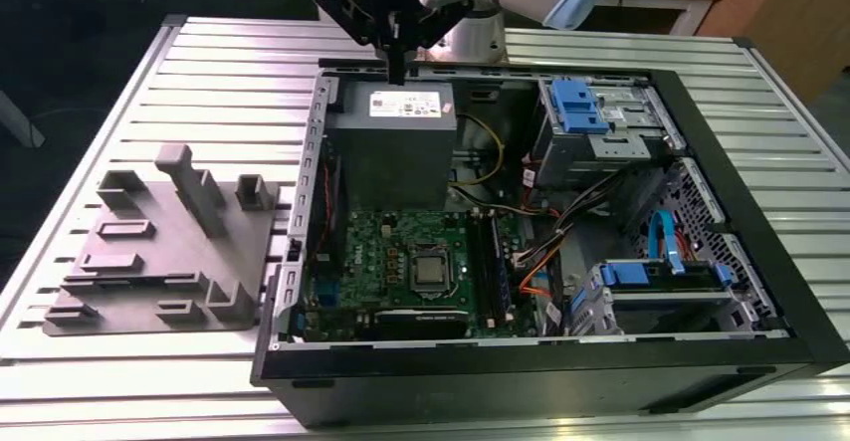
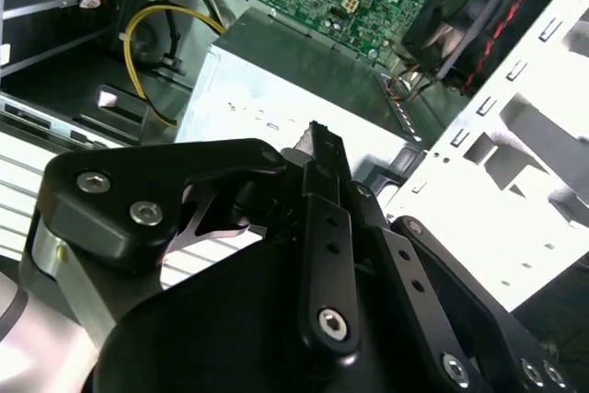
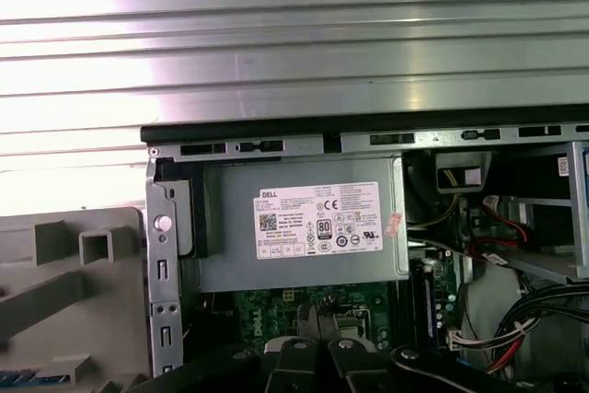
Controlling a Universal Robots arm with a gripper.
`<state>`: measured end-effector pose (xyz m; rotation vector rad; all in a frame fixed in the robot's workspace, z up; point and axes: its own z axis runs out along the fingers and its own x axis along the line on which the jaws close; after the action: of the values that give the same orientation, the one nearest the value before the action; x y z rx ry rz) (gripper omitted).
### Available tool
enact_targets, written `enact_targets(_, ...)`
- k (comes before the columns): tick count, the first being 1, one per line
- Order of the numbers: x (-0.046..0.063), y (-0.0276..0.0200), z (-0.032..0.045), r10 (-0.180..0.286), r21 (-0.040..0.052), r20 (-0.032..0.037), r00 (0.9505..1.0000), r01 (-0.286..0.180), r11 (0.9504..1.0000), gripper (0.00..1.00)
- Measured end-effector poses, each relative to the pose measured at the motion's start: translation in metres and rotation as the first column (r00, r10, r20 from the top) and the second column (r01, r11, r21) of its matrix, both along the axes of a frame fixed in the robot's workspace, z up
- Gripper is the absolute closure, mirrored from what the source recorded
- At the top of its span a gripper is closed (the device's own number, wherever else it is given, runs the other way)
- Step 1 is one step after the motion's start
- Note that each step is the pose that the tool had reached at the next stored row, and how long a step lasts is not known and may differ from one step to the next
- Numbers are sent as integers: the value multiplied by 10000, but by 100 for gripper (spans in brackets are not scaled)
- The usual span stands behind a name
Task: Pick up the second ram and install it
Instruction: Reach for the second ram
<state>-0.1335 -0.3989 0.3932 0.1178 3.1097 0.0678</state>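
The gripper [image 1: 396, 58] hung clenched on nothing — empty between its fingertips. Just below it sat the power supply [image 1: 396, 137] in the open computer case [image 1: 743, 212]; the grey fixture [image 1: 159, 252] lay off to one side — well apart.

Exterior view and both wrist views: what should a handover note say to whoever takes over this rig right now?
Gripper: shut, hanging over the power supply at the far end of the open computer case. Nothing is pinched in it.
Second ram: I cannot pick it out for certain, either on the grey fixture outside the case on the exterior view's left, or in the memory slots on the motherboard.
Done: nothing that can be confirmed.
Left: the second ram's installation is not confirmed.
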Motion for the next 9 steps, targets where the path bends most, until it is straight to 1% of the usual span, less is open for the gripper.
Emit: enact_targets(9, -137, 0, 0, -2, 0, 31, 10000, 2, 10000, 93)
